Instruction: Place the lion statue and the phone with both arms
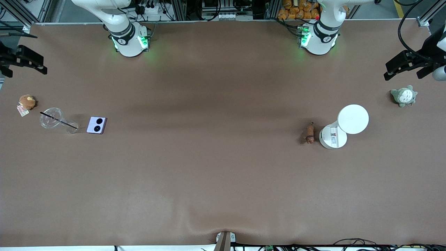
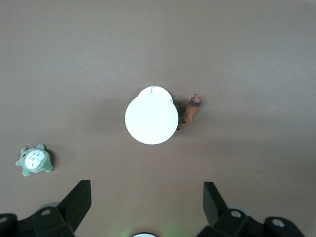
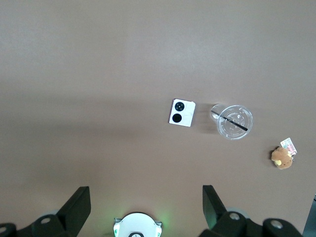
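Observation:
The lion statue (image 1: pixel 309 133) (image 2: pixel 191 109), a tiny orange-brown figurine, lies on the brown table toward the left arm's end, right beside a white stand. The phone (image 1: pixel 96 124) (image 3: pixel 182 112), lavender with two black circles, lies flat toward the right arm's end, beside a clear cup. My left gripper (image 2: pixel 147 190) hangs open high over the table between its base and the white stand, with nothing between its fingers. My right gripper (image 3: pixel 146 193) hangs open high over the table near its own base, also holding nothing.
The white stand (image 1: pixel 352 119) has a round top over a round base. A grey-green plush (image 1: pixel 404 96) (image 2: pixel 34 160) sits near the table's left-arm end. The clear cup (image 1: pixel 52 118) (image 3: pixel 235 122) with a black straw and a brown plush (image 1: pixel 27 101) (image 3: pixel 282 157) sit at the right-arm end.

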